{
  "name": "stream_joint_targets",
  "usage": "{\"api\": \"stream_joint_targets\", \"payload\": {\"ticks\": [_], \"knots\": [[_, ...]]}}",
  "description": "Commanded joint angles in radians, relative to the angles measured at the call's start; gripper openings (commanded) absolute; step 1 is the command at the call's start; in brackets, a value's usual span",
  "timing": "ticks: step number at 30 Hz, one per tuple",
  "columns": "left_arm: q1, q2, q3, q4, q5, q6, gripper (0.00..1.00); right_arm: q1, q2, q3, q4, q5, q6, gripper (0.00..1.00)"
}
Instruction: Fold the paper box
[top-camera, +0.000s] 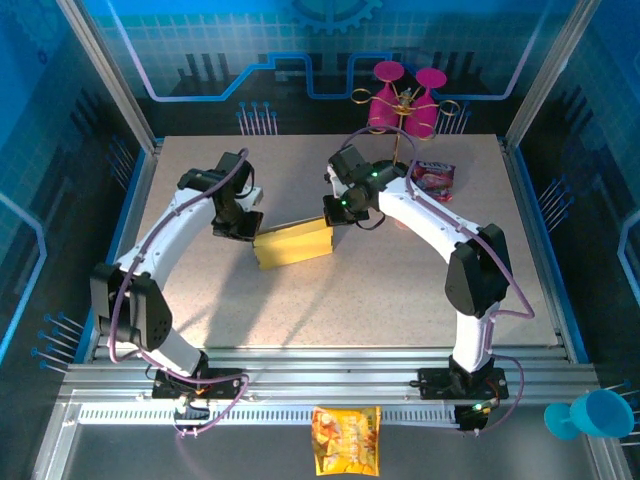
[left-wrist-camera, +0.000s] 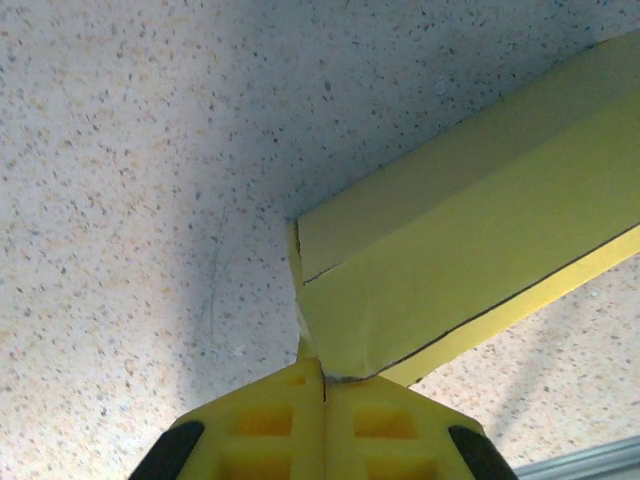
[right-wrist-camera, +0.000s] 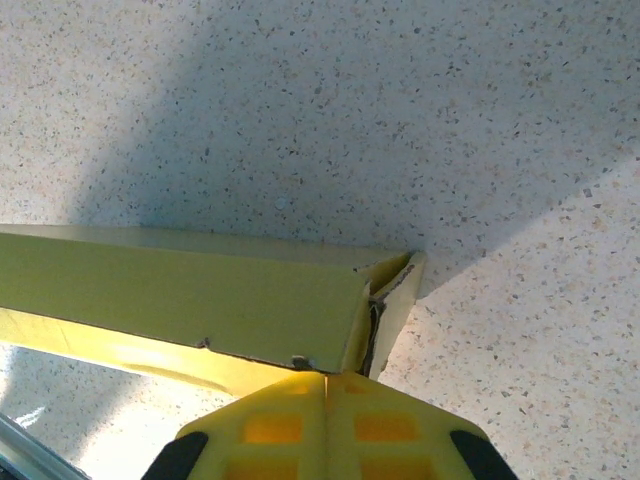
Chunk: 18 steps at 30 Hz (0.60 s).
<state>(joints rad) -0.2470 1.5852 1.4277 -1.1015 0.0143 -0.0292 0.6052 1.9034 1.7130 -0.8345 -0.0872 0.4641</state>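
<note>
The paper box (top-camera: 292, 243) is a golden-yellow folded shape in the middle of the table, stretched between both arms. My left gripper (top-camera: 250, 232) is at its left end. In the left wrist view the yellow fingers (left-wrist-camera: 270, 425) are pressed together, and the box (left-wrist-camera: 470, 240) brings its lower corner into their tips (left-wrist-camera: 325, 372). My right gripper (top-camera: 336, 214) is at the right end. Its fingers (right-wrist-camera: 385, 425) are also closed, pinching the box's (right-wrist-camera: 180, 295) bottom edge beside the tucked end flap (right-wrist-camera: 395, 295).
A pink and gold stand (top-camera: 405, 105) and a red snack packet (top-camera: 434, 175) sit at the back right. An orange-yellow snack bag (top-camera: 346, 440) lies on the front rail, and a blue cup (top-camera: 590, 415) is at the front right corner.
</note>
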Motion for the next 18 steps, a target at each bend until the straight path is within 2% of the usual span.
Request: {"api": "stream_joint_targets", "payload": {"ticks": [1, 11, 18], "knots": [[-0.006, 0.019, 0.046, -0.054, 0.093, -0.056, 0.00, -0.001, 0.024, 0.027, -0.029, -0.055, 0.002, 0.00], [-0.012, 0.002, 0.003, -0.023, 0.160, -0.101, 0.00, -0.001, 0.016, 0.007, -0.023, -0.058, 0.009, 0.00], [-0.031, -0.017, -0.049, 0.016, 0.141, -0.153, 0.00, 0.000, 0.009, -0.021, -0.011, -0.059, 0.006, 0.00]]}}
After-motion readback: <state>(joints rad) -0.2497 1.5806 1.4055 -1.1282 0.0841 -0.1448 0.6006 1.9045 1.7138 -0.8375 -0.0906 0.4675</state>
